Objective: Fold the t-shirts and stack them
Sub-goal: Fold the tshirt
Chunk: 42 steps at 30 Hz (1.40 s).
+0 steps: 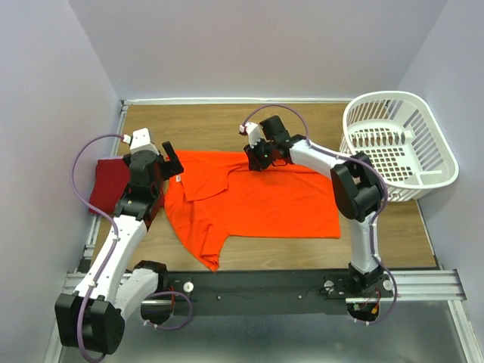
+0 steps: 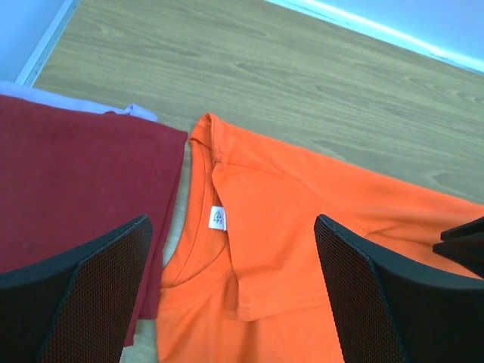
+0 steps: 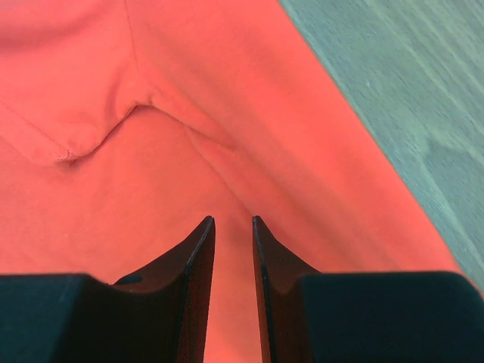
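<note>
The orange-red t-shirt (image 1: 257,200) lies spread on the wooden table, one sleeve folded inward. Its white neck label (image 2: 218,218) shows at the collar. The dark crimson t-shirt (image 1: 110,185) lies folded at the left edge, just beside the orange collar (image 2: 68,181). My left gripper (image 1: 172,162) hovers open over the orange shirt's collar (image 2: 234,287), its fingers wide apart and empty. My right gripper (image 1: 259,157) sits on the orange shirt's far edge, its jaws nearly closed (image 3: 233,219) with nothing between them.
A white lattice laundry basket (image 1: 401,144) stands at the back right, beside the right arm. Bare wooden table (image 1: 204,125) lies behind the shirts. Pale walls close in on the left, back and right.
</note>
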{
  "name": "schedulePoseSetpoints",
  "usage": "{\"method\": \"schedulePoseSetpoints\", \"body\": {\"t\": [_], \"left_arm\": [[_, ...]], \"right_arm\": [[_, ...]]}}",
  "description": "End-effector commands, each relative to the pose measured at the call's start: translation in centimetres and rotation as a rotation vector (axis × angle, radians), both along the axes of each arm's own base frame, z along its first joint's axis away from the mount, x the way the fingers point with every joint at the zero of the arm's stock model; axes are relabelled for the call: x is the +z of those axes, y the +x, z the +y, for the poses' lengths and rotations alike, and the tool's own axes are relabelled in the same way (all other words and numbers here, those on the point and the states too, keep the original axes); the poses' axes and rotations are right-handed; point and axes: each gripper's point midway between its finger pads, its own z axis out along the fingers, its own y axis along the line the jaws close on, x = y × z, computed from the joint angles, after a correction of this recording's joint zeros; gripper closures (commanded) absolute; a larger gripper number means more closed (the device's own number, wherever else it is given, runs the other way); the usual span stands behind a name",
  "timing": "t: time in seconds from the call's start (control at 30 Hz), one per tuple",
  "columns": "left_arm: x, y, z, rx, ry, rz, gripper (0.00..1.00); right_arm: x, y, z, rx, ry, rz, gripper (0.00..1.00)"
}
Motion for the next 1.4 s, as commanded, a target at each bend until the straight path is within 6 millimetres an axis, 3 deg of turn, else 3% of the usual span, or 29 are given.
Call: {"method": "schedulePoseSetpoints", "body": {"t": [0.0,0.63,0.9,1.2,1.37], "left_arm": [[0.3,0.5,0.3,0.016,0.016,-0.034,0.05],[-0.8,1.0,-0.2,-0.006,0.015,0.002,0.06],[-0.8,1.1,-0.3,-0.011,0.017,0.002,0.07],[-1.0,1.1,-0.2,-0.010,0.019,0.005,0.08],[-1.0,1.1,-0.2,-0.010,0.020,0.007,0.09]], "right_arm": [[-0.4,-0.2,1.2,0.064,0.011,0.008,0.67],[-2.7,0.6,1.2,0.080,-0.031,0.010,0.68],[-3.3,0.4,1.2,0.090,-0.037,0.020,0.74],[-2.8,0.3,1.2,0.093,-0.034,0.018,0.99],[-1.4,0.2,1.1,0.096,-0.026,-0.001,1.00]]}}
